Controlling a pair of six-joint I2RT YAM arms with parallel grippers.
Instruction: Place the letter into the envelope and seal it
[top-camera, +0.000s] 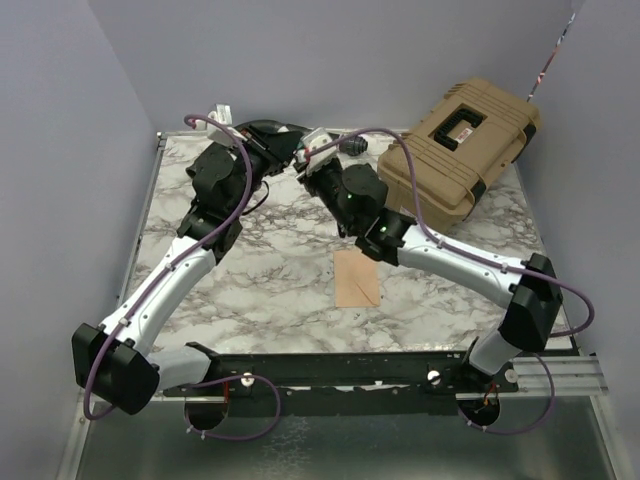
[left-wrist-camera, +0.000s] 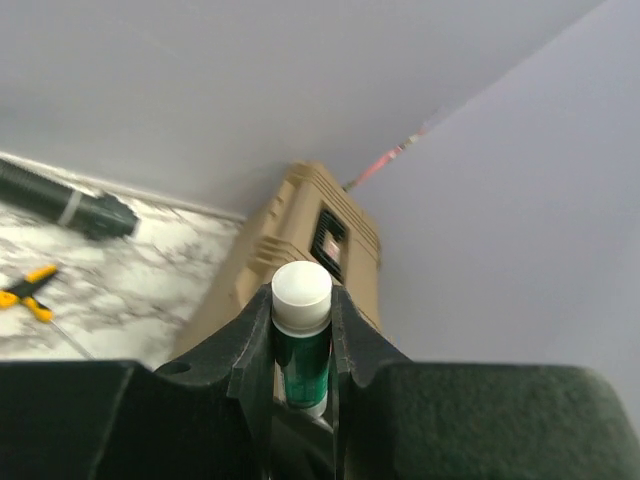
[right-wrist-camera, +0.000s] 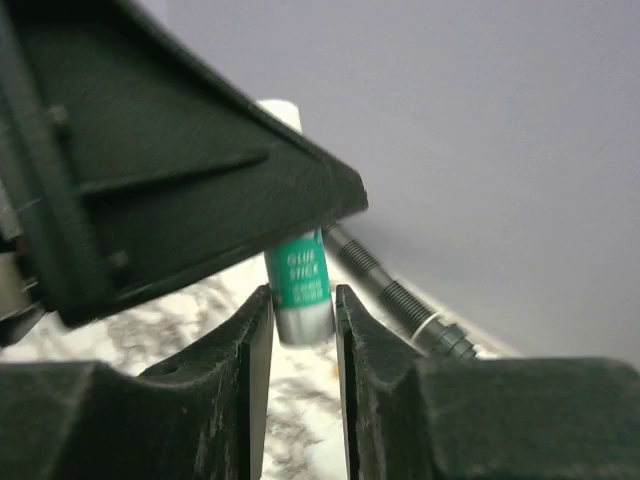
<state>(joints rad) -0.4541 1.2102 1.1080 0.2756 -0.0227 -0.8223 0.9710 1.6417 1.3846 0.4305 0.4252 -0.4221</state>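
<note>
On the marbled desk (top-camera: 250, 290), the peach-tan paper envelope (top-camera: 356, 278) lies flat mid-desk, well back toward the bases from both tools, w/ ur right arm (top-camera: 450, 260) nearer. No sign of the cream letter, prob inside. Ur left tool (left-wrist-camera: 302, 298) is clamped on the green white-capped glue stick (left-wrist-camera: 302, 345). The right tool (right-wrist-camera: 302, 295) straddles its other end w/ a narrow gap, can't tell if gripping.

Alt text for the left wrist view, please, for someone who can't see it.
The left gripper is shut on a green glue stick with a white cap. Behind it, a tan hard case sits on the marble table, and a black cylindrical object lies at far left.
</note>
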